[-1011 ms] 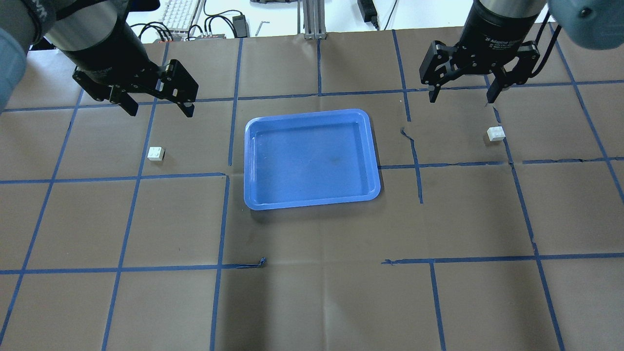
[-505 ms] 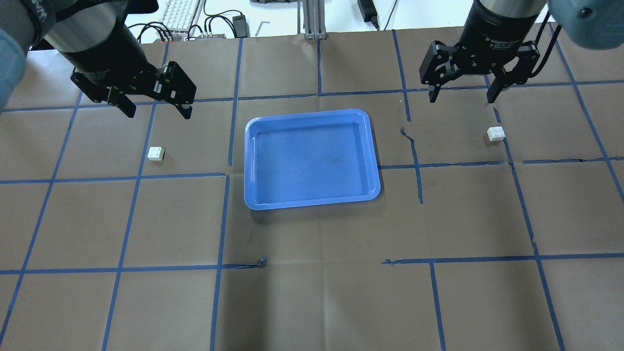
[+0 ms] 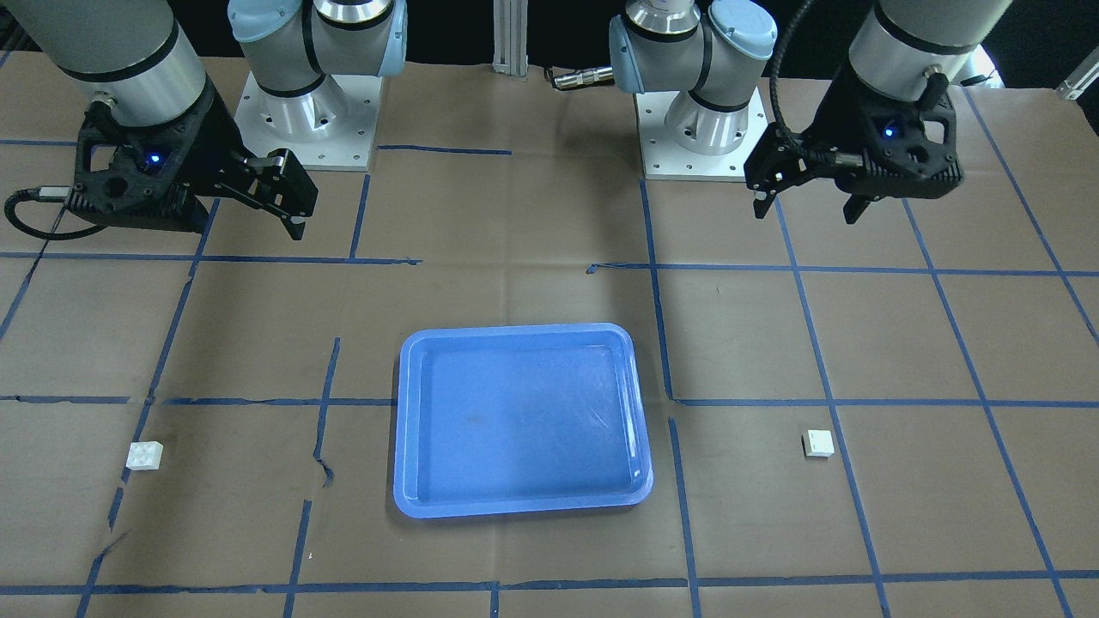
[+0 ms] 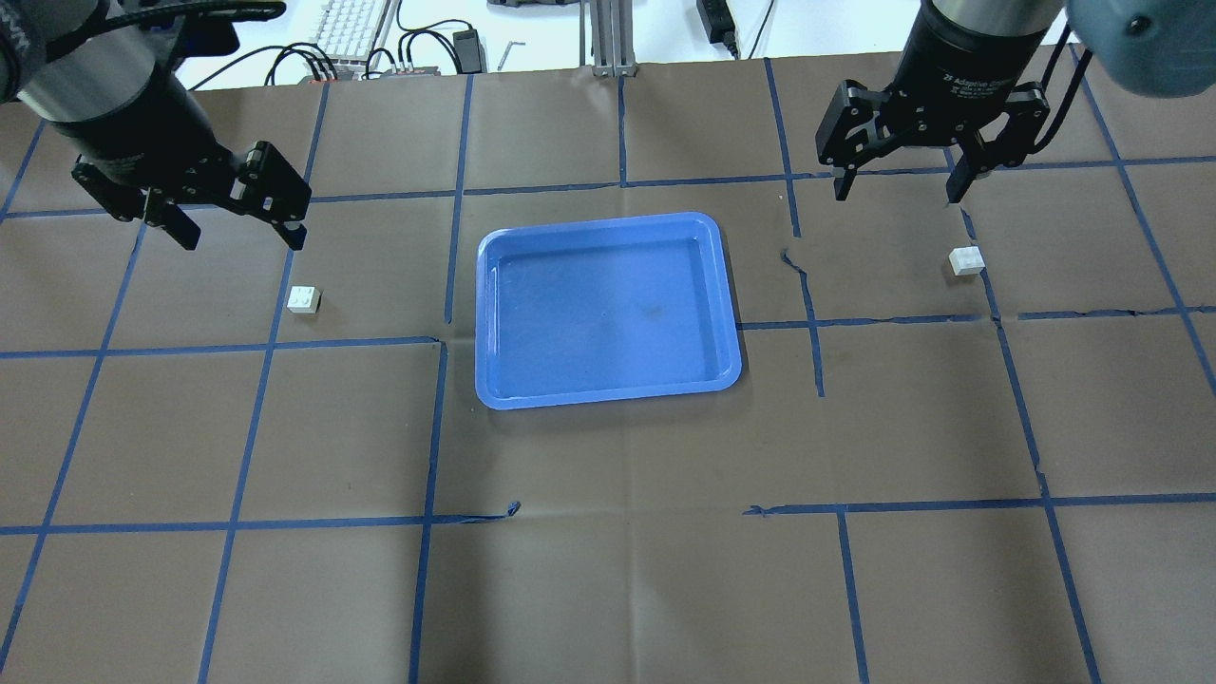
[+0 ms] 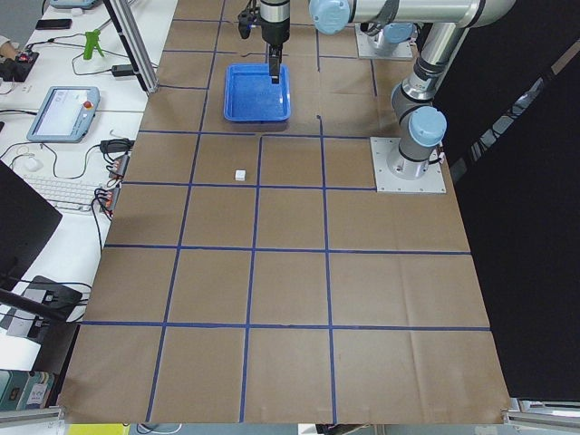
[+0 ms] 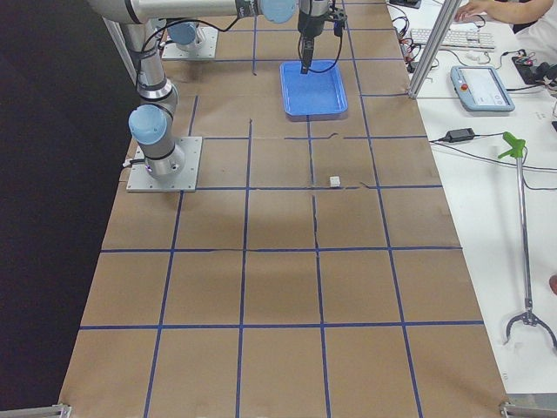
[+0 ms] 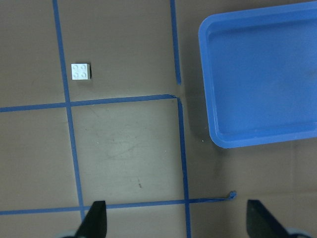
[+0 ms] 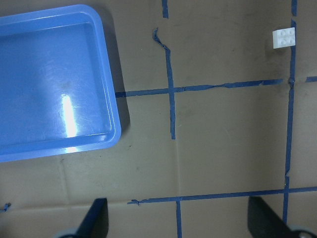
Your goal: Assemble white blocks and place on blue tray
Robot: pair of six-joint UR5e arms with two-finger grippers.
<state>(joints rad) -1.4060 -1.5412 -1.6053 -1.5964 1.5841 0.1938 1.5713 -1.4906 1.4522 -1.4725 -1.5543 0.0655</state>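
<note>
brown paper-covered tabletop (image 4: pixel 608 570) with a blue tape grid carries everything. large glossy blue rectangular plastic tray (image 4: pixel 608 313) with a raised rim sits mid-tabletop and holds no block yet. left claw (image 4: pixel 242 237) is spread wide, holds nothing, and hangs above the tabletop. right claw (image 4: pixel 897 195) is likewise spread wide and bare. small white square studded plastic block on the left (image 4: pixel 304 299) lies flat, studs up, well apart from the tray, near the left claw but not under it. matching white block on the right (image 4: pixel 967 260) sits just beside a tape line, near the right claw's outer finger.

step looks like pre-grasp, nothing picked or joined. next move probably calls for centring each claw over its block, dropping and pinching the flat sides. bare tabletop surrounds both blocks. the tray rim is the only edge to lift over.
</note>
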